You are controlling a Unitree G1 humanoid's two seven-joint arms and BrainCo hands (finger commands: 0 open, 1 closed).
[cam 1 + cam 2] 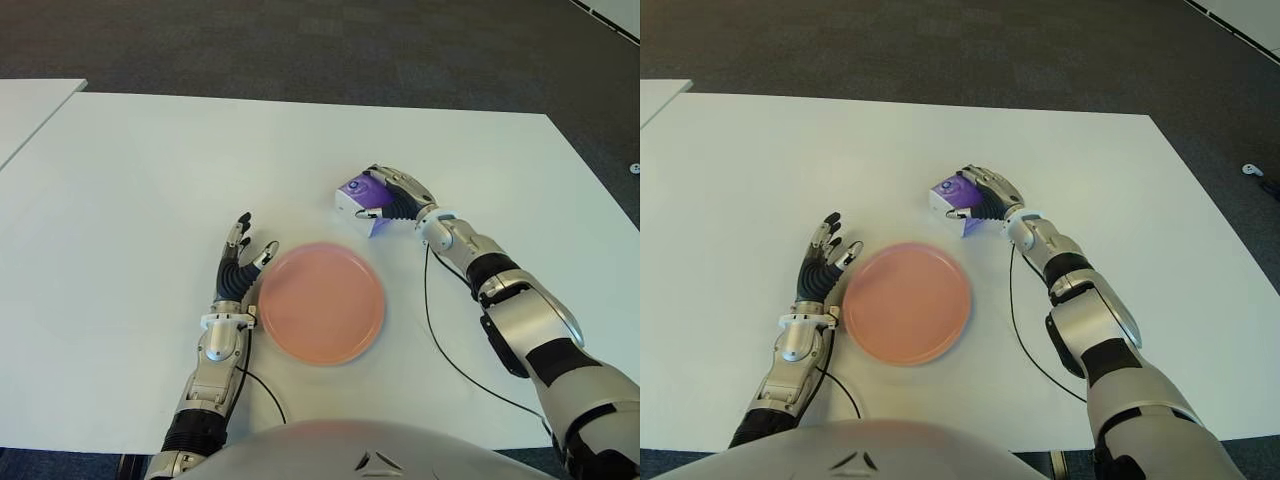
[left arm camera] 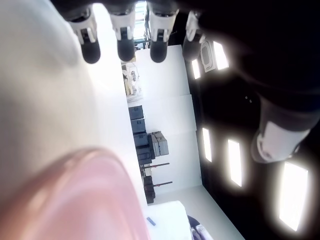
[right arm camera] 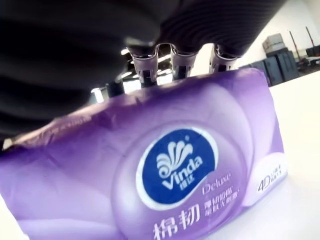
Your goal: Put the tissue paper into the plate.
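A purple and white tissue pack (image 1: 358,194) sits on the white table (image 1: 150,170), just beyond the pink plate (image 1: 322,302). My right hand (image 1: 392,196) reaches over the pack from its right side, fingers spread across its top. In the right wrist view the pack (image 3: 165,170) fills the picture, with fingertips (image 3: 182,65) showing beyond its far edge. My left hand (image 1: 240,262) shows beside the plate's left rim, fingers spread and holding nothing. The plate (image 1: 906,302) has nothing in it.
A second white table (image 1: 30,105) stands at the far left. Dark carpet (image 1: 300,45) lies beyond the table's far edge. A black cable (image 1: 440,345) runs along my right arm over the table.
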